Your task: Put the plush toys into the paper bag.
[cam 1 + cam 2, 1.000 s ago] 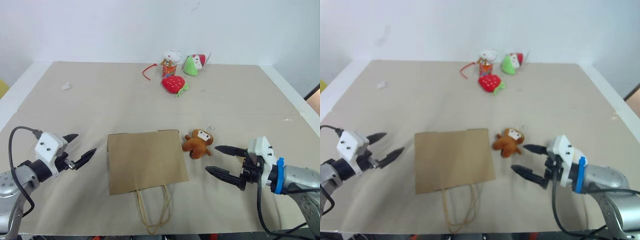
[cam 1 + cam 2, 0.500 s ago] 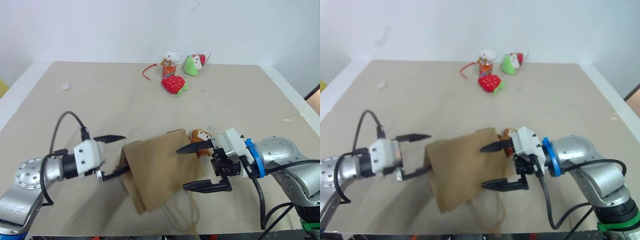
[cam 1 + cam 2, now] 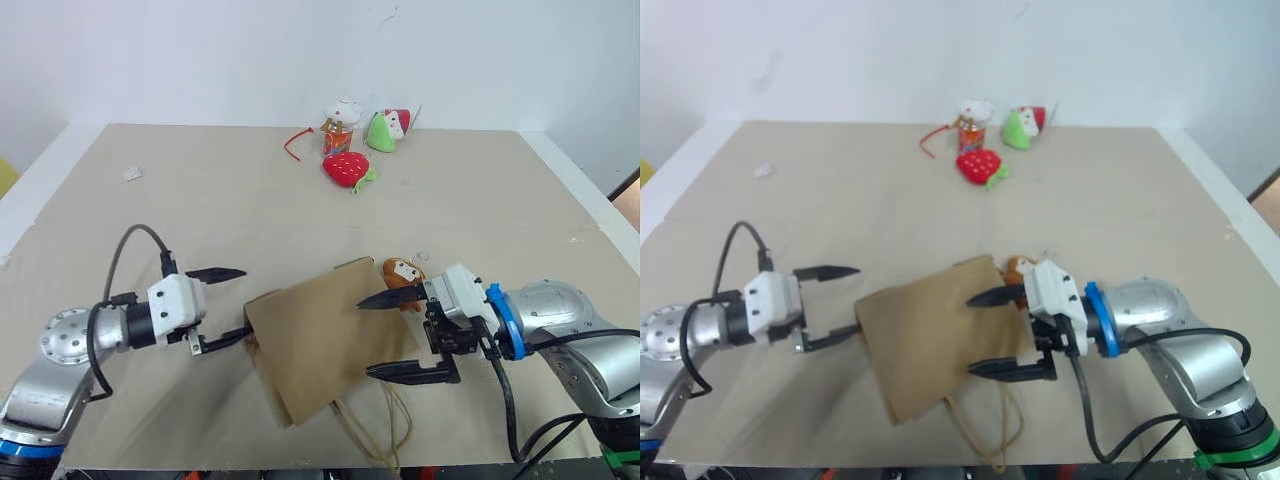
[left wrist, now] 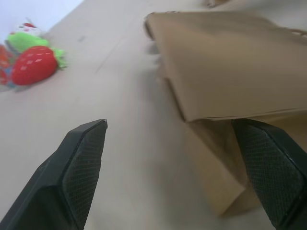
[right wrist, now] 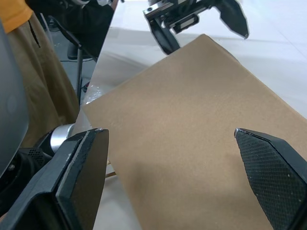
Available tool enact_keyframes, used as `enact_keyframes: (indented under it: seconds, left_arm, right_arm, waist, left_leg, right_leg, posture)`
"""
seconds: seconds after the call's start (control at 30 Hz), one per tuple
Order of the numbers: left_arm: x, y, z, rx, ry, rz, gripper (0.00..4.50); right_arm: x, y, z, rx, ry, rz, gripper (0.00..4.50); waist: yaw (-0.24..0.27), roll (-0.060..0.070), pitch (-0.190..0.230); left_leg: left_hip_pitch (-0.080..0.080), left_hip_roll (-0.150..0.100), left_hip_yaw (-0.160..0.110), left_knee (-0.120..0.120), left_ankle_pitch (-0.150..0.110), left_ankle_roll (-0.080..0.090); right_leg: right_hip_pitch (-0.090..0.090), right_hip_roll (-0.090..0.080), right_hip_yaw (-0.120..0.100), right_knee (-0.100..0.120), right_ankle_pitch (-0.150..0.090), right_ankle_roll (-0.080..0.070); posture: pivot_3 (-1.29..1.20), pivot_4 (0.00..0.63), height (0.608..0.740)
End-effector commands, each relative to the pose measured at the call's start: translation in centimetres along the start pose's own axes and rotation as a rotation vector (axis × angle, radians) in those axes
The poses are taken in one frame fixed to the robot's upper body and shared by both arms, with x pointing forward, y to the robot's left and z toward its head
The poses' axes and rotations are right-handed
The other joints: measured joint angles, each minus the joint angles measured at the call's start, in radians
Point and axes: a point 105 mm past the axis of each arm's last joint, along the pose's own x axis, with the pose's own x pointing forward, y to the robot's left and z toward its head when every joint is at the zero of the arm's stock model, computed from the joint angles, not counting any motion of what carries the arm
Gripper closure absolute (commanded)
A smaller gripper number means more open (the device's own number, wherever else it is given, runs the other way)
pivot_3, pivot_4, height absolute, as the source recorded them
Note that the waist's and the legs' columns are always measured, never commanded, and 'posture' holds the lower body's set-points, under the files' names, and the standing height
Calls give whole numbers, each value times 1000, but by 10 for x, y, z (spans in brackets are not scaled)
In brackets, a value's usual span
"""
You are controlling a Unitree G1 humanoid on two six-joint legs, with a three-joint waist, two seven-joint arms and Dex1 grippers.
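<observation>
The brown paper bag lies tilted between my two grippers, its left side raised off the table and its cord handles trailing toward the front edge. My left gripper is open, its lower finger at the bag's left edge. My right gripper is open too and straddles the bag's right edge. The brown monkey plush toy sits just behind the right gripper's upper finger, partly hidden. In the left wrist view the bag lies ahead of the fingers. In the right wrist view the bag spans the gap.
At the far edge sit a red strawberry plush, a green plush and a white-and-orange plush with a red cord. A small white scrap lies far left. A person's tan trousers show in the right wrist view.
Both grippers have swung inward from the table's sides to the bag. The bag has gone from lying flat to tilted and turned, and its handles have shifted right.
</observation>
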Motion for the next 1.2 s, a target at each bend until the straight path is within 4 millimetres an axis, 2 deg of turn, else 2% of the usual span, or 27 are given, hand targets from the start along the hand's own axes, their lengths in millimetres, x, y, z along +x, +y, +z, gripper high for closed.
enact_keyframes:
  seconds: [0.03,0.1,0.17,0.37,0.57,0.63,0.83,0.9,1.07,1.2]
  left_arm:
    - [6,-4,7,-88,-56,-34,221]
    - [10,-9,9,-141,-72,-64,762]
    - [11,-10,9,-183,-74,-74,1513]
    - [10,-10,5,-244,-59,-97,4398]
    - [10,6,6,-151,-47,-71,4455]
    - [5,22,4,-116,-32,-43,4455]
    - [-12,81,-5,-36,33,53,4455]
    - [-14,95,-10,-15,55,65,4455]
    - [-11,113,-21,27,85,44,4455]
    - [-6,122,-22,43,89,31,4455]
  right_arm:
    - [-3,0,10,-67,-3,-24,0]
    - [-4,0,10,-68,-2,-30,0]
    - [-4,-1,10,-74,-2,-39,0]
    - [-3,-4,17,-64,-50,-63,0]
    - [-2,-18,42,63,-215,-143,0]
    - [-2,-19,44,62,-219,-145,0]
    - [-2,-22,41,44,-199,-154,0]
    - [-2,-23,40,38,-193,-157,0]
    - [-2,-23,37,25,-183,-164,0]
    - [-2,-24,36,17,-175,-173,0]
  waist:
    - [0,0,0]
    - [0,0,0]
    - [0,0,0]
    - [0,0,0]
    - [-1,0,0]
    - [0,0,0]
    - [0,0,0]
    - [0,0,0]
    - [-1,0,0]
    - [0,0,0]
  left_leg:
    - [0,1,0,0,0,0]
    - [0,1,0,1,0,0]
    - [0,2,0,2,0,0]
    - [0,2,0,2,0,0]
    - [0,3,0,4,0,0]
    - [0,3,0,4,0,0]
    - [-1,4,0,5,0,0]
    - [-3,3,-1,6,0,0]
    - [-3,4,0,6,0,0]
    - [-6,5,-1,8,-1,0]
  right_leg:
    - [0,1,0,0,0,0]
    - [0,2,0,0,0,0]
    - [0,2,0,1,0,-1]
    - [0,5,0,1,0,-1]
    - [0,6,1,1,1,-2]
    - [1,6,1,1,1,-2]
    - [0,7,1,1,1,-2]
    - [-1,8,0,1,1,-1]
    - [-1,9,1,1,4,2]
    - [-2,10,0,1,4,3]
  posture:
    - [0,150,740]
    - [0,150,740]
    - [0,150,740]
    - [0,150,740]
    - [0,150,740]
    - [0,150,740]
    - [0,150,740]
    - [0,150,740]
    - [0,150,740]
    - [0,150,740]
